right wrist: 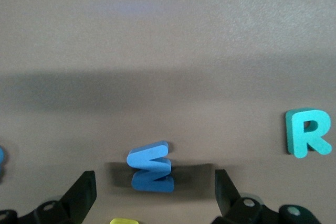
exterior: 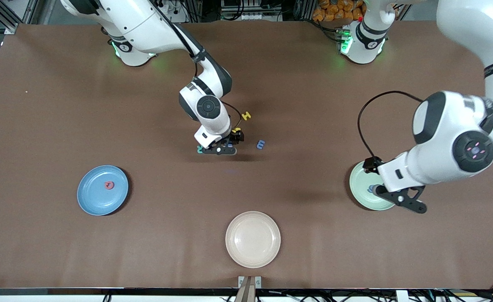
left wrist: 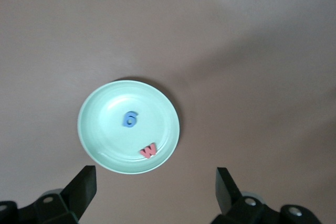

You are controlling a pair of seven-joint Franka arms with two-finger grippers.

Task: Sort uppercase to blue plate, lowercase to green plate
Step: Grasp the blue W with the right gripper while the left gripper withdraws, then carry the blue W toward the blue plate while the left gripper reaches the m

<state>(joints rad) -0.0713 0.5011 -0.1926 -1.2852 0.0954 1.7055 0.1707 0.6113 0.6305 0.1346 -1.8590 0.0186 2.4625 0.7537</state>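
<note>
The light-blue plate (exterior: 91,197) toward the right arm's end holds a red Q (exterior: 109,185). Toward the left arm's end, the mint-green plate (left wrist: 100,129) holds a blue g (left wrist: 130,119) and a red m (left wrist: 149,150). My left gripper (left wrist: 155,192) hangs open over the edge of the green plate (exterior: 361,195), with nothing in it. At mid-table my right gripper (right wrist: 153,195) is low and open, and the blue M (right wrist: 151,166) sits between its fingers. Beside it lie the teal R (right wrist: 308,132), a yellow H (exterior: 246,115), a yellow h (exterior: 236,131) and a blue m (exterior: 261,144).
A cream plate (exterior: 252,239) with nothing on it sits near the front edge of the brown table (exterior: 166,235). The right arm's wrist (exterior: 210,113) leans over the letter cluster and hides part of it.
</note>
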